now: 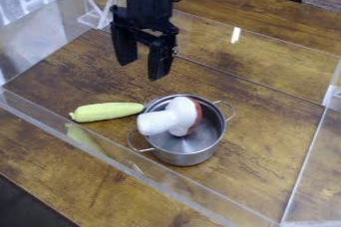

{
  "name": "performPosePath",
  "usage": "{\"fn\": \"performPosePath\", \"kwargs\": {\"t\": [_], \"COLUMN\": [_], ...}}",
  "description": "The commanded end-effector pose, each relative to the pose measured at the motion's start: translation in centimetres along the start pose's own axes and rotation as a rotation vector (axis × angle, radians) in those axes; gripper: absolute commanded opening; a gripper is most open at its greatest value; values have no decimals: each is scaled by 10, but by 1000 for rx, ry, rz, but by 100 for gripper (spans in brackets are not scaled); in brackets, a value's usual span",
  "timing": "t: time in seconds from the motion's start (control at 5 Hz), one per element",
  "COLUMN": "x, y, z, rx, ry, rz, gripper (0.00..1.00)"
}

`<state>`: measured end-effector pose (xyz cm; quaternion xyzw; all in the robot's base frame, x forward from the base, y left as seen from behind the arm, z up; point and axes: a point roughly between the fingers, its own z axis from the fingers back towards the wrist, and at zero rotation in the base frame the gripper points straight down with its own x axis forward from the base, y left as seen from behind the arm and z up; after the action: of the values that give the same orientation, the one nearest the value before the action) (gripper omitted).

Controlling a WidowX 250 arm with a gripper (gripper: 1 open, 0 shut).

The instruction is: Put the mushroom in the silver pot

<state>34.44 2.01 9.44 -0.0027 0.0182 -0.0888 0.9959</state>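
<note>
Dark wooden planks form the tabletop (253, 82), hemmed by clear plastic walls (160, 166) whose near edge runs across the lower left of the view. Near the centre sits the silver pot (186, 143), a shallow round metal vessel with small loop handles, and the mushroom (170, 119) lies inside it on its side, its chunky white stem jutting over the rim toward the left while the reddish-brown cap rests within the bowl. Just beside the pot, to its left, a long pale green vegetable (107, 112) lies flat on the wood, apart from the pot. Above and behind them hangs the black gripper (144, 60), pointing down with its two fingers spread apart and nothing between them, clear of both the pot and the table. The arm's upper part is cut off by the top edge; the pot's floor is partly hidden beneath the mushroom
</note>
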Motion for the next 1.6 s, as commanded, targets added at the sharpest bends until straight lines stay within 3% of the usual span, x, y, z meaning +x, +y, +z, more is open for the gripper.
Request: {"fn": "performPosePath", "kwargs": {"t": [0.0,0.4,0.6,0.8,1.2,1.4], "x": [6,0,1,0,7,3], "y": [-10,-17,-2,15,6,4], "z": [6,15,10,12,29,46], "rx": [12,12,12,16,34,48], "ry": [-36,-36,-34,-48,-91,-124], "rz": [-34,-49,-92,-127,-166,-240], "gripper": [100,100,100,100,100,100]}}
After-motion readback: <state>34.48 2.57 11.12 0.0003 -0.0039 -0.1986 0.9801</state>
